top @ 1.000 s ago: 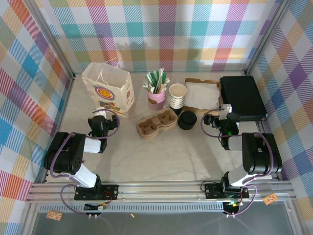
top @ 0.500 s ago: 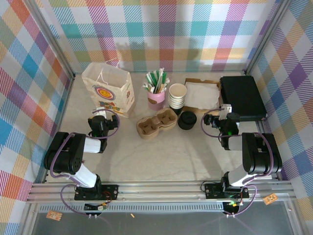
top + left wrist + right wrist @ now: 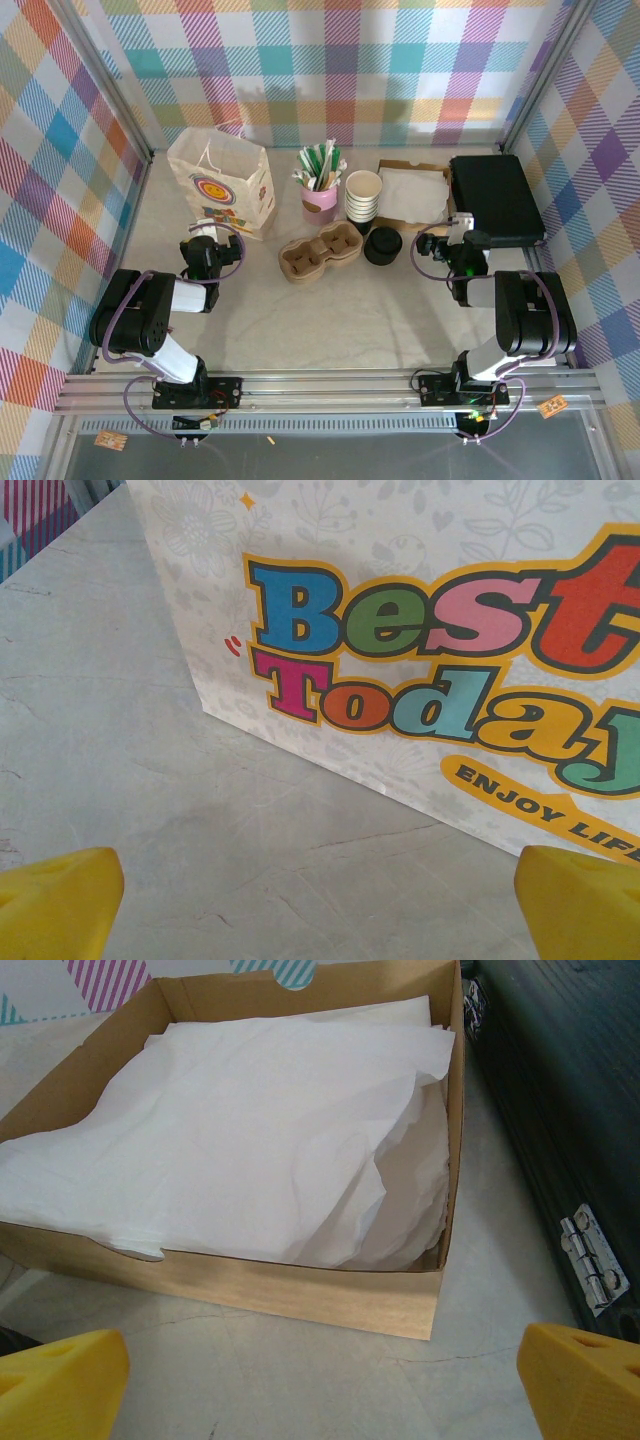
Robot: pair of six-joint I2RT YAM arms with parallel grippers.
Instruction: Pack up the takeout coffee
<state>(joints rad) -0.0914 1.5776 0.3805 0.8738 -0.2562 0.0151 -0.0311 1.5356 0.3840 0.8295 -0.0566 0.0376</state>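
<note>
– Takeout coffee (image 3: pixel 382 245): where does it stand?
– Just right of the middle of the top view, on the counter (image 3: pixel 330 320), seen as a black disc. It is just beside the pulp carrier (image 3: pixel 322 252) and just below the stack of cream cups (image 3: pixel 362 205). No jaws touch it.
– How will it handle, do you think?
– I judge it light if empty, heavier and easy to spill if filled; I cannot tell which. The paper wall is soft, so a hard squeeze may dent it or pop the lid. I would take it by the sides, under the lid, and keep it upright.
– And the jaws?
– Both pairs stand wide apart and hold nothing. The left jaws face the paper bag (image 3: pixel 220 180) at the upper left; the right jaws face the cardboard box (image 3: pixel 300 1295).
– What is in the containers?
– The box holds white paper sheets (image 3: pixel 230 1130). The pink cup (image 3: pixel 320 203) holds green and white sticks. Both wells of the carrier look empty. Inside the bag I cannot see. The black case (image 3: pixel 495 195) at the upper right is closed.
</note>
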